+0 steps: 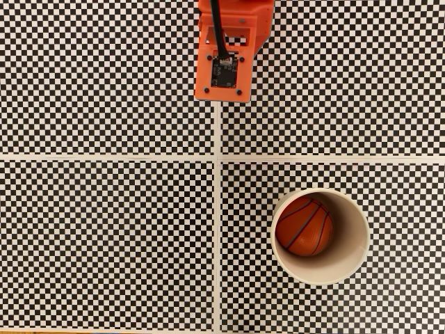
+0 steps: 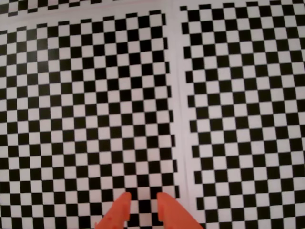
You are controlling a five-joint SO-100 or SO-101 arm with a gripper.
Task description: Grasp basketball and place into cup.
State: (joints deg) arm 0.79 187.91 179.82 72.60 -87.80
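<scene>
One basketball point(image 1: 304, 226) is in play, and it already lies inside the cup point(image 1: 351, 264), so judged from how things lie the task looks complete.

Going left to right across the fixed view: the left half holds nothing but the black-and-white checkerboard sheets point(image 1: 104, 236), split by thin pale seams. At the top centre sits the orange arm point(image 1: 226, 49) with a small circuit board on its upper side and a black cable running up its back; it is well apart from the cup, probably parked out of the way of the camera. At lower right stands the cream-white paper cup, upright with its mouth open to the camera. The ball rests on the cup's floor, pressed toward the left inner wall, its black seams showing; the cup is clearly wider, which explains the free space on the right side.

In the wrist view, the same checkered surface point(image 2: 95, 119) runs from left to right with a seam just right of centre. At the bottom edge the gripper point(image 2: 143, 200) enters: two orange fingertips point(image 2: 121, 205) standing slightly apart, a narrow strip of checkerboard visible between them, clamped on nothing.
</scene>
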